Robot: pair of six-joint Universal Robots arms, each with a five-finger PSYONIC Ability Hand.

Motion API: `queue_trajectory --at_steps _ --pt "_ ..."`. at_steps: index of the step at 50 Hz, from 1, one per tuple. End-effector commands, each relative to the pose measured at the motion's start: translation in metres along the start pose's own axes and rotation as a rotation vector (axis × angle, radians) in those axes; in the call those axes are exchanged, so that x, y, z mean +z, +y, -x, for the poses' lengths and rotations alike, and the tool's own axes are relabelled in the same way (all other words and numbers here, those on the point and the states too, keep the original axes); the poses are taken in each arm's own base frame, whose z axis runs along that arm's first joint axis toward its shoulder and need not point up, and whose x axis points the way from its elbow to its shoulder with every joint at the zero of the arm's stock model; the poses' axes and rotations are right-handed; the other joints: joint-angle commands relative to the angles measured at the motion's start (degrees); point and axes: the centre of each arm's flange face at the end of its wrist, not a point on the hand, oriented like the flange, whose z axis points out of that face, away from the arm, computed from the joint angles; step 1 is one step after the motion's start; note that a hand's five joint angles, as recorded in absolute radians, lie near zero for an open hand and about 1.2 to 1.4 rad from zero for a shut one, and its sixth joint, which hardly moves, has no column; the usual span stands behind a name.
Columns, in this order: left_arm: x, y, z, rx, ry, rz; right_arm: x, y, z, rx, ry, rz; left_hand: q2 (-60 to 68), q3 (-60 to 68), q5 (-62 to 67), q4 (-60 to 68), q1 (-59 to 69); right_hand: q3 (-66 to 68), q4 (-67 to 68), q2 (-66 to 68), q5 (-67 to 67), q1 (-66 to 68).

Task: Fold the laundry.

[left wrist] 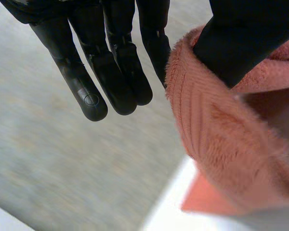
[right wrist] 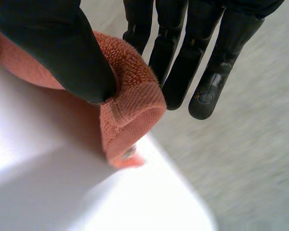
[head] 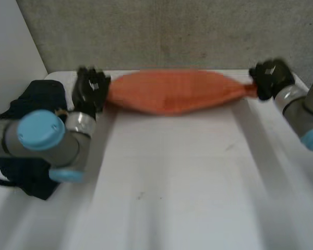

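Observation:
An orange towel (head: 172, 91) hangs stretched between my two hands above the far side of the white table (head: 172, 182). My left hand (head: 91, 88) grips its left end; in the left wrist view the thumb (left wrist: 241, 38) presses the towel's edge (left wrist: 207, 120) against the straight fingers (left wrist: 111, 72). My right hand (head: 270, 78) holds the right end; in the right wrist view the thumb (right wrist: 62, 48) pinches the towel's hemmed corner (right wrist: 130, 110) against the fingers (right wrist: 197, 62). The towel's middle sags a little.
A dark heap of cloth (head: 31, 135) lies at the table's left edge, beside my left arm. Behind the table's far edge stands a grey wall (head: 172, 31). The table's far corner (right wrist: 173, 192) lies just below the right hand.

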Motion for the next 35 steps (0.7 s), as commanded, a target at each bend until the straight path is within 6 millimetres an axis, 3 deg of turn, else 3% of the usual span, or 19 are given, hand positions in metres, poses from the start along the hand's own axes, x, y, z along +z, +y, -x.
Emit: queue_trajectory --at_steps 1,3,6,10,14,17,21,23,28,30,35 --pt "-0.043 0.019 -0.022 0.146 0.161 0.165 -0.03 0.043 0.001 -0.027 -0.155 0.319 11.2 11.4 14.4 11.0 13.8 12.2 11.8 13.0 13.5 23.3" --pt "-0.058 0.007 -0.011 0.198 0.207 0.207 -0.04 0.045 -0.009 -0.029 -0.166 0.371 11.2 11.4 14.4 11.0 13.8 12.2 11.8 13.0 13.5 23.3" --pt "-0.077 -0.006 -0.001 0.23 0.269 0.262 -0.067 0.039 -0.026 -0.05 -0.197 0.453 11.2 11.4 14.4 11.0 13.8 12.2 11.8 13.0 13.5 23.3" --pt "-0.119 -0.024 0.01 0.256 0.403 0.375 -0.108 0.034 -0.045 -0.152 -0.244 0.555 11.2 11.4 14.4 11.0 13.8 12.2 11.8 13.0 13.5 23.3" --pt "-0.174 -0.04 0.019 0.246 0.625 0.578 -0.145 0.04 -0.051 -0.26 -0.338 0.648 11.2 11.4 14.4 11.0 13.8 12.2 11.8 13.0 13.5 23.3" --pt "-0.193 -0.048 0.019 0.233 0.732 0.65 -0.156 0.047 -0.047 -0.295 -0.38 0.678 11.2 11.4 14.4 11.0 13.8 12.2 11.8 13.0 13.5 23.3" --pt "-0.184 -0.057 0.014 0.238 0.719 0.587 -0.153 0.05 -0.045 -0.263 -0.356 0.668 11.2 11.4 14.4 11.0 13.8 12.2 11.8 13.0 13.5 23.3" --pt "-0.166 -0.054 0.01 0.242 0.659 0.532 -0.147 0.053 -0.045 -0.257 -0.325 0.655 11.2 11.4 14.4 11.0 13.8 12.2 11.8 13.0 13.5 23.3" --pt "-0.116 -0.034 -0.006 0.253 0.514 0.423 -0.111 0.066 -0.043 -0.257 -0.206 0.595 11.2 11.4 14.4 11.0 13.8 12.2 11.8 13.0 13.5 23.3" --pt "-0.091 -0.026 -0.009 0.263 0.421 0.387 -0.1 0.064 -0.038 -0.269 -0.178 0.567 11.2 11.4 14.4 11.0 13.8 12.2 11.8 13.0 13.5 23.3" --pt "-0.052 -0.008 -0.016 0.278 0.284 0.352 -0.059 0.06 -0.03 -0.326 -0.057 0.45 11.2 11.4 14.4 11.0 13.8 12.2 11.8 13.0 13.5 23.3"
